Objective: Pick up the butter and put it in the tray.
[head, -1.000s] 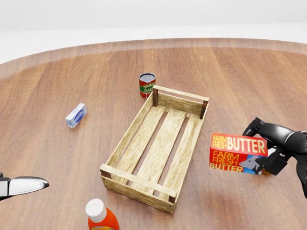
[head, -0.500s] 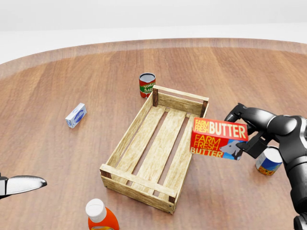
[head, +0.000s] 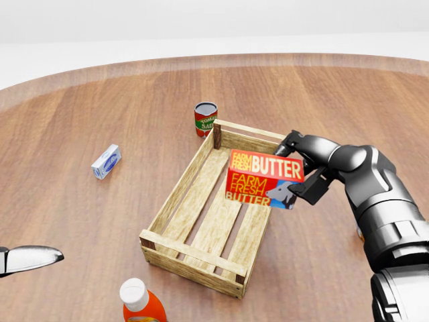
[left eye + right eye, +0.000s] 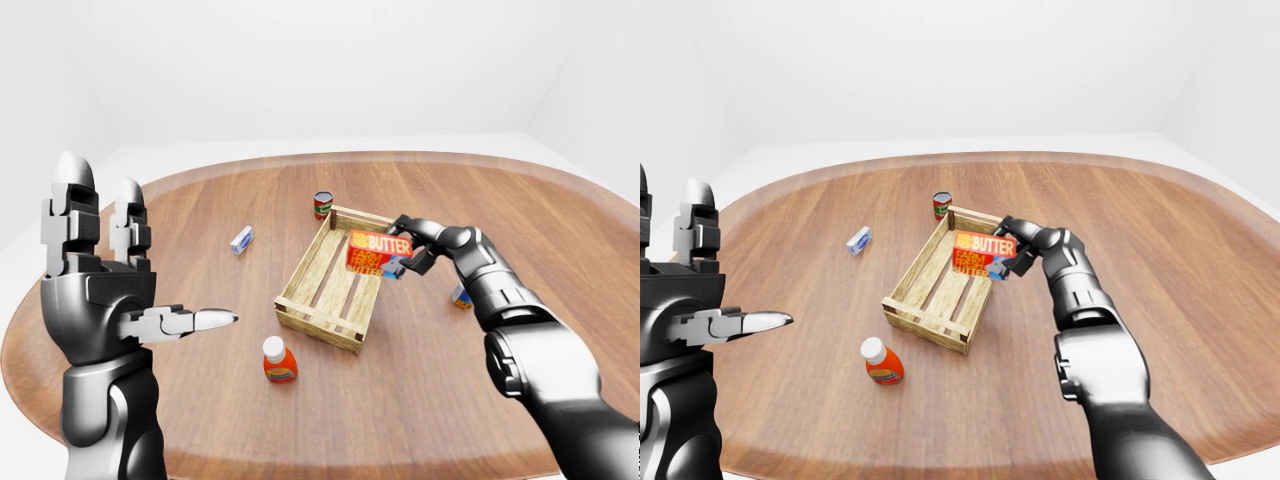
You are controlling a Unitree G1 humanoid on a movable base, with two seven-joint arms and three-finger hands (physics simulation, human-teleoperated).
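Carried leftward over the tray, butter stays gripped by right robot hand; both eye views show left robot hand open.

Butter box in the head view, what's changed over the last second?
The right hand, gripping the butter box throughout, carried it leftward in the head view, from the bare table right of the wooden tray to over the tray's right slats. The tomato can, small blue-and-white box and orange bottle stayed put.

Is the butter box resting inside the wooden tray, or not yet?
Not yet: the butter box hangs above the tray, gripped by the right hand at its right end.
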